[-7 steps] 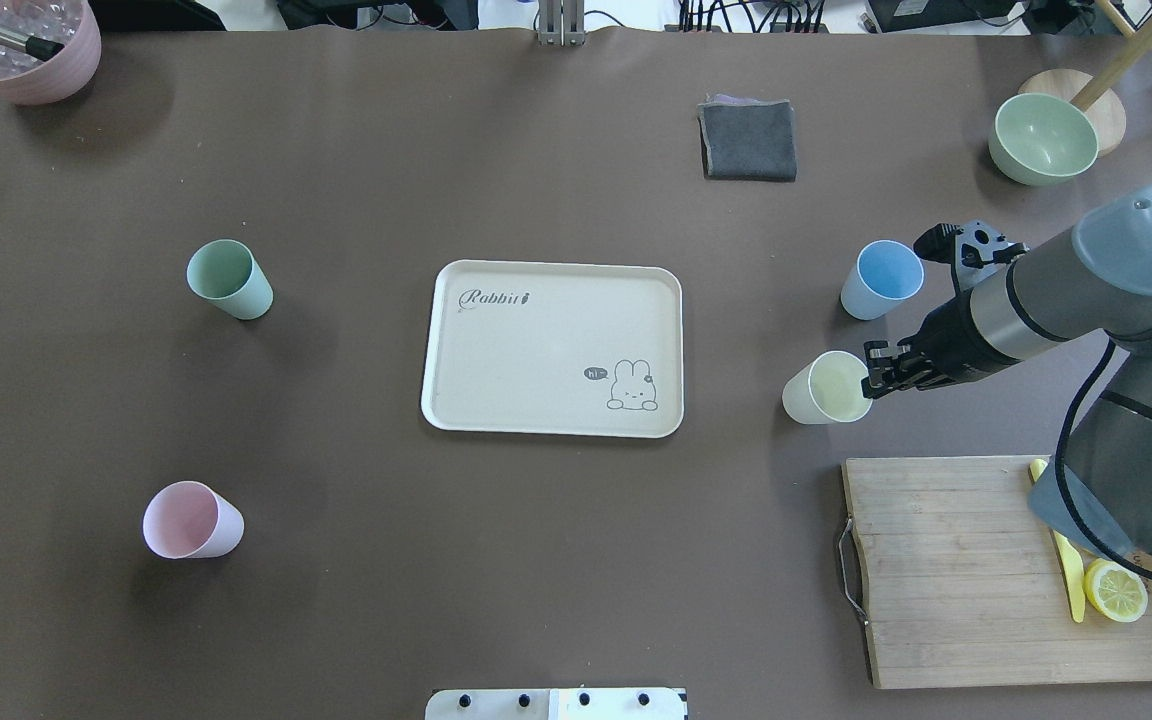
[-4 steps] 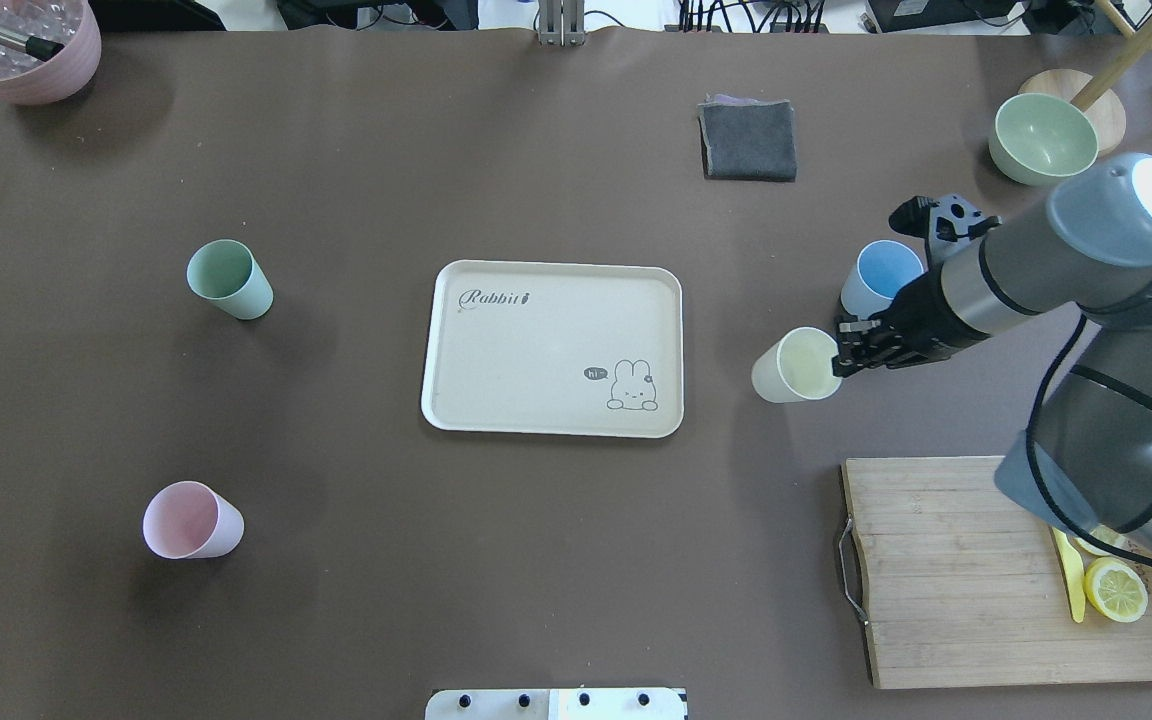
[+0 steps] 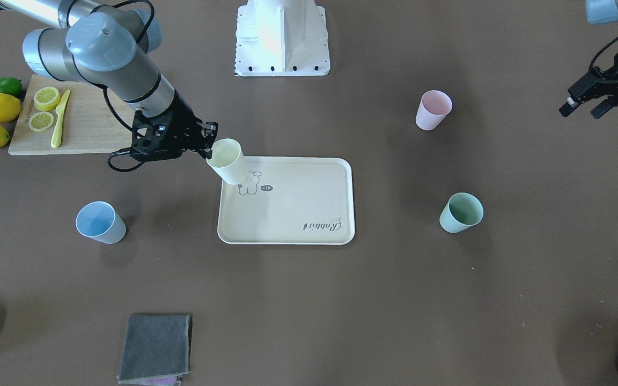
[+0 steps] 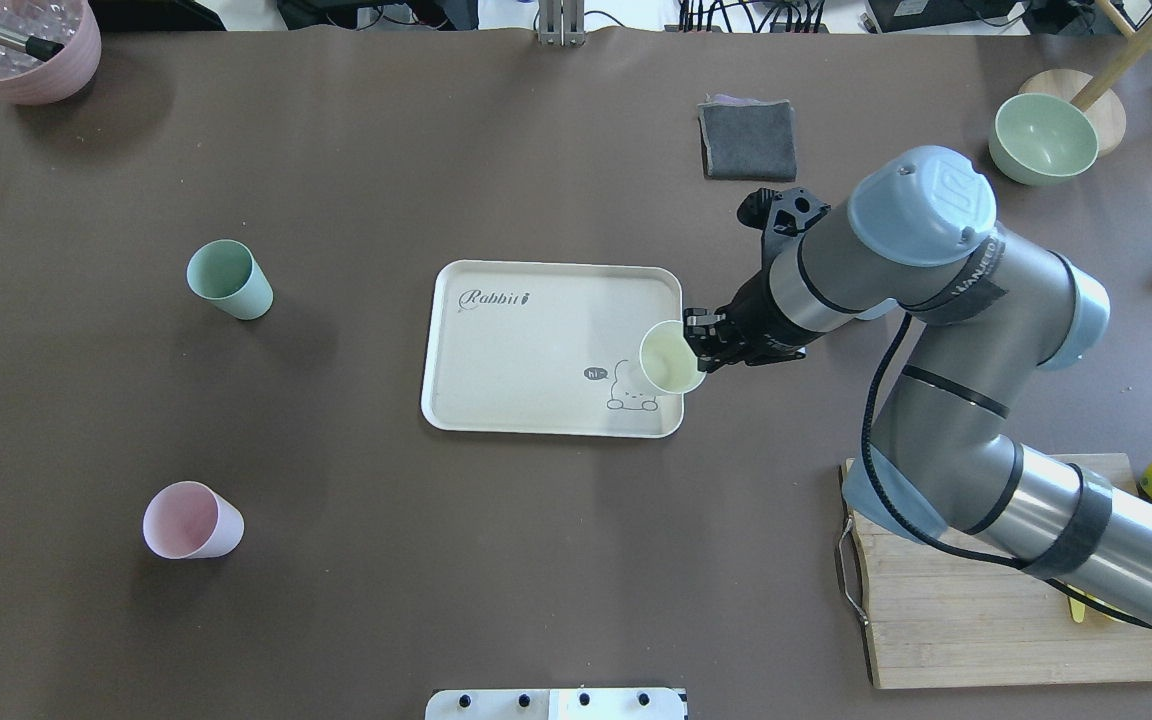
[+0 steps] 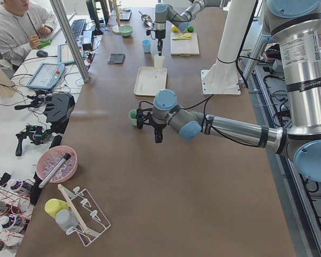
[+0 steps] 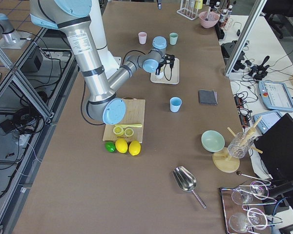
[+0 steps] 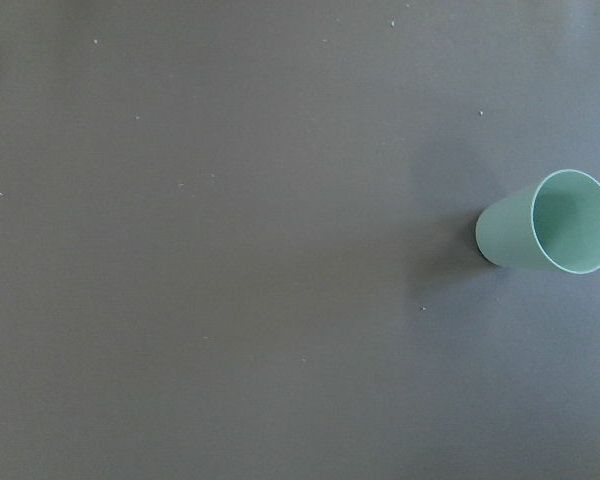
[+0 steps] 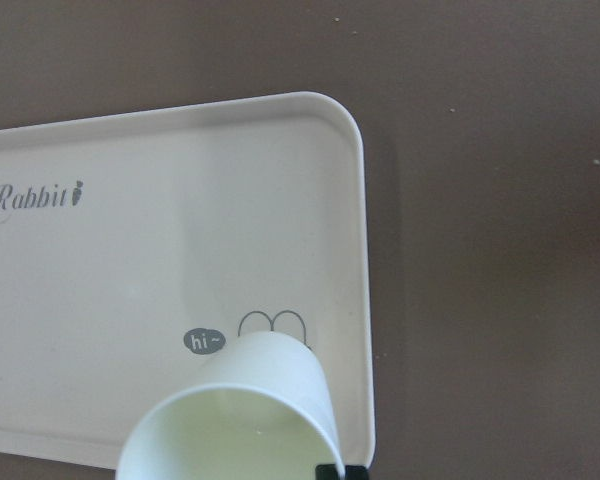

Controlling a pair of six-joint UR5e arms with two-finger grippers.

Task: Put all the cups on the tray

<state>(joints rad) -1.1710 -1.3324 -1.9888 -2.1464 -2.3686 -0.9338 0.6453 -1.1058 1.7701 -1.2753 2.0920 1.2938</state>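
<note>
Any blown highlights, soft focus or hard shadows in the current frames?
Exterior front-facing: robot base washes out to near white. Right wrist-mounted: yellow cup is close, cropped by the bottom edge and slightly soft; tray lettering crisp. Left wrist-mounted: mint cup sharp, light even. Overhead exterior: shadows soft, no glare on the tray.

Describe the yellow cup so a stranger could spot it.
Find the cream tray in the middle. Over its rabbit-drawing corner, the right hand holds the pale yellow cup. The blue cup, pink cup and mint cup stand untouched off the tray.
</note>
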